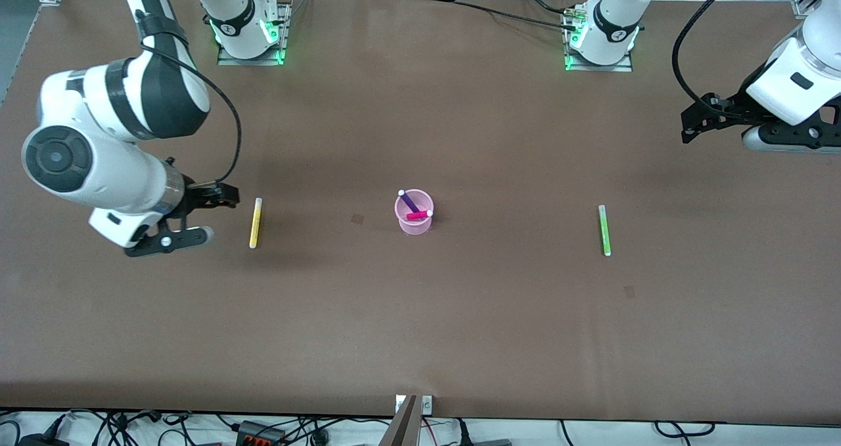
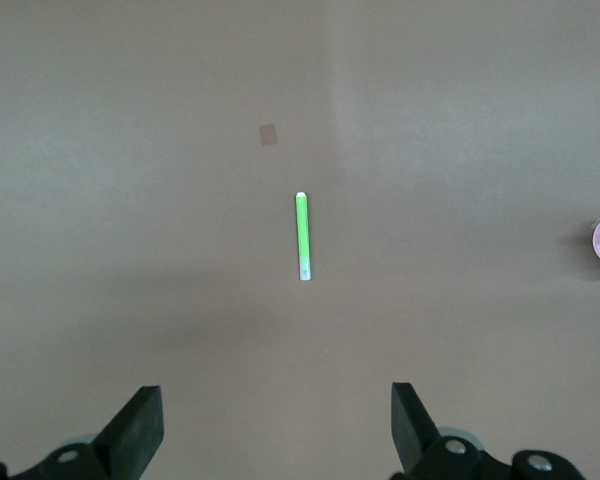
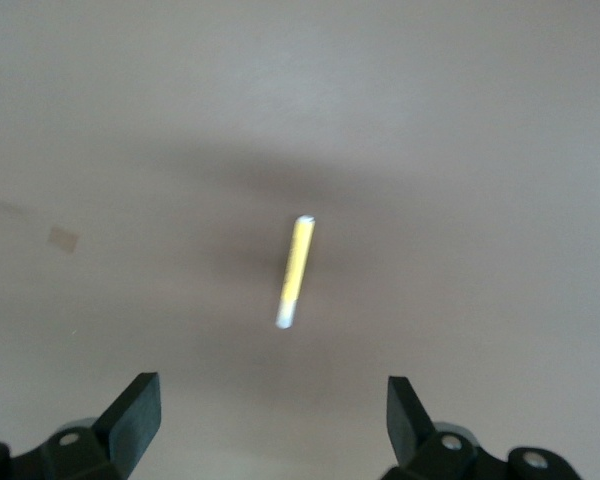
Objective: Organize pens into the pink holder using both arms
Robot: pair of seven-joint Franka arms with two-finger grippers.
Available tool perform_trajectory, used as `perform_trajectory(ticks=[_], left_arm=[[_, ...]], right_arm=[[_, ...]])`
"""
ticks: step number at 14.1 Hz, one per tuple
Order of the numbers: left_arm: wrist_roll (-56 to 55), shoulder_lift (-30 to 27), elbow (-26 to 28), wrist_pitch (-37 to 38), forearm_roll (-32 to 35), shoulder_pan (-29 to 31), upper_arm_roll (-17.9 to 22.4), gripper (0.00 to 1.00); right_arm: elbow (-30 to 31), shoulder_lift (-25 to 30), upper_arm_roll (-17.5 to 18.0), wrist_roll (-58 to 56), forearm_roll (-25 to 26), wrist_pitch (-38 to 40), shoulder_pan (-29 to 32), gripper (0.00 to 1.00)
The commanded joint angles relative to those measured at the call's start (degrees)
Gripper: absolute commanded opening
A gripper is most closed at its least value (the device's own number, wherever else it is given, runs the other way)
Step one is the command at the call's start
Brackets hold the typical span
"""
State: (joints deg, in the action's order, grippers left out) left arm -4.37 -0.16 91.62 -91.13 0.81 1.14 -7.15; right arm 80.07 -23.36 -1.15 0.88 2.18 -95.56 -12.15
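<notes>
Two pens, purple pen and magenta pen, lean inside pink holder, lower ends hidden. Yellow pen and green pen lie on table. Left gripper and right gripper both spread wide, holding nothing, each above its own table end.

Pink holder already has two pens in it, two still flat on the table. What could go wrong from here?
1. The purple pen and magenta pen lean across the pink holder, so the next pen may catch on them or tip the light cup.
2. The yellow pen and green pen lie flat; the open right claw or left claw may roll them while closing.
</notes>
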Motion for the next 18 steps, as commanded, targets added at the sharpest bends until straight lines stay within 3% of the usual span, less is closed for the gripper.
perform_trajectory(ticks=[1, 4, 7, 11, 13, 18], left_arm=[[-0.5, 0.3, -1.0, 0.3, -1.3, 0.0, 0.1, 1.00], [-0.5, 0.3, -1.0, 0.3, -1.3, 0.0, 0.1, 1.00], [-0.4, 0.3, -1.1, 0.3, -1.3, 0.0, 0.1, 1.00], [-0.5, 0.3, -1.0, 0.3, -1.3, 0.0, 0.1, 1.00], [-0.3, 0.3, -1.0, 0.3, -1.3, 0.1, 0.2, 1.00], [-0.4, 0.3, -1.0, 0.3, -1.3, 0.1, 0.2, 1.00]], right_arm=[[-2.2, 0.8, -2.2, 1.7, 0.2, 1.4, 1.2, 1.00], [-2.4, 2.7, -2.3, 1.2, -4.4, 1.5, 4.2, 1.00], [-2.4, 3.5, -2.5, 1.1, -4.5, 2.1, 4.8, 1.00], [-2.8, 7.1, -6.6, 1.2, -4.6, 2.6, 5.1, 1.00], [-2.6, 8.8, -5.4, 0.8, -4.9, 2.7, 8.5, 1.00], [-2.1, 10.0, -4.7, -2.0, -4.3, 6.7, 8.9, 1.00]])
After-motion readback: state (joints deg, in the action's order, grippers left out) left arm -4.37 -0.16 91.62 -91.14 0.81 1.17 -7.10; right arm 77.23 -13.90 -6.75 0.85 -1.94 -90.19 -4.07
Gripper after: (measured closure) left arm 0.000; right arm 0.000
